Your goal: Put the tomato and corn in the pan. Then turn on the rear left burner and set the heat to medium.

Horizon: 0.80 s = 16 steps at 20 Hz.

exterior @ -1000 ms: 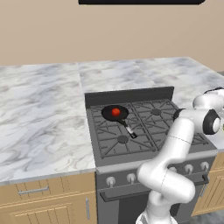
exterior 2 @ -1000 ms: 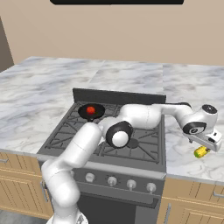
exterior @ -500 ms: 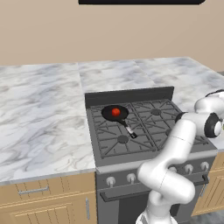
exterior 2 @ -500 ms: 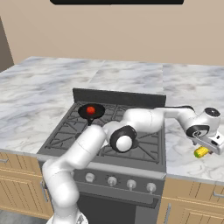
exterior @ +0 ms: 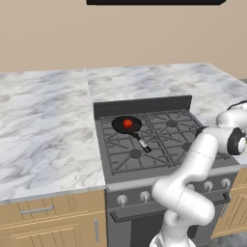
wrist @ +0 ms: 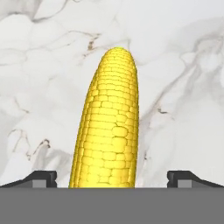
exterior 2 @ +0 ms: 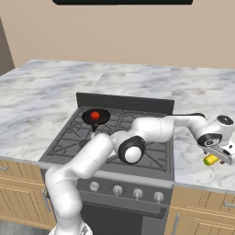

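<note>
Tomato [exterior: 127, 123] sits in the pan [exterior: 121, 127] on the stove [exterior 2: 69, 142]. On the counter [exterior 2: 193, 151] right of it lies the corn [wrist: 110, 131], between my spread fingers [wrist: 41, 178], gripper [exterior 2: 220, 156] low over it. Stiff, bumpy, likely to roll: I'd pinch mid-cob. Its near end is cut off from sight.

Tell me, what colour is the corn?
Bright yellow; the corn shows best in the hand view.

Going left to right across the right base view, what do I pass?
Small red tomato in the round black pan → white arm's round dark-faced elbow joint → yellow corn cob under the claw.
</note>
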{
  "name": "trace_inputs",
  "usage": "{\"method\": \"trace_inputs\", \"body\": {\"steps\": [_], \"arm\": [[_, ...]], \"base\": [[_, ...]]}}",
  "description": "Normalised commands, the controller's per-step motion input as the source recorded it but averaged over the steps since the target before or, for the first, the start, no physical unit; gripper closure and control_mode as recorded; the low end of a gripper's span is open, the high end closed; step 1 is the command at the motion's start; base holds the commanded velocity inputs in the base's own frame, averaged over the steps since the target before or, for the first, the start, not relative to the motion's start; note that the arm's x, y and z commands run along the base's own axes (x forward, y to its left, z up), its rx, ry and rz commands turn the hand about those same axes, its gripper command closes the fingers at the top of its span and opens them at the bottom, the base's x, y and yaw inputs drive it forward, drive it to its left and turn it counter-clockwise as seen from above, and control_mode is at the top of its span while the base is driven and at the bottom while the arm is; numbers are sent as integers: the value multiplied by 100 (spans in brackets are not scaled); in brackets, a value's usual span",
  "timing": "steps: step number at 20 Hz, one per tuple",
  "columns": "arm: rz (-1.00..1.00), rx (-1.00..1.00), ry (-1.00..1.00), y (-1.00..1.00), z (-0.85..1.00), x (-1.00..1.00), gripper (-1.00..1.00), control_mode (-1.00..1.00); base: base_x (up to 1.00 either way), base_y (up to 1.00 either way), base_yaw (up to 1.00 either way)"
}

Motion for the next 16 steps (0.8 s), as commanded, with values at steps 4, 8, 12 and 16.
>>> {"method": "trace_inputs", "body": {"steps": [4, 8, 12, 16], "arm": [[0, 3, 1, 4, -27, 0, -100, -100], [0, 1, 0, 0, -10, 0, -100, -100], [0, 0, 0, 0, 0, 0, 100, -100], [0, 0, 0, 0, 0, 0, 100, -100]], "base": [[0, 0, 0], [0, 0, 0], [0, 0, 0], [0, 0, 0]]}}
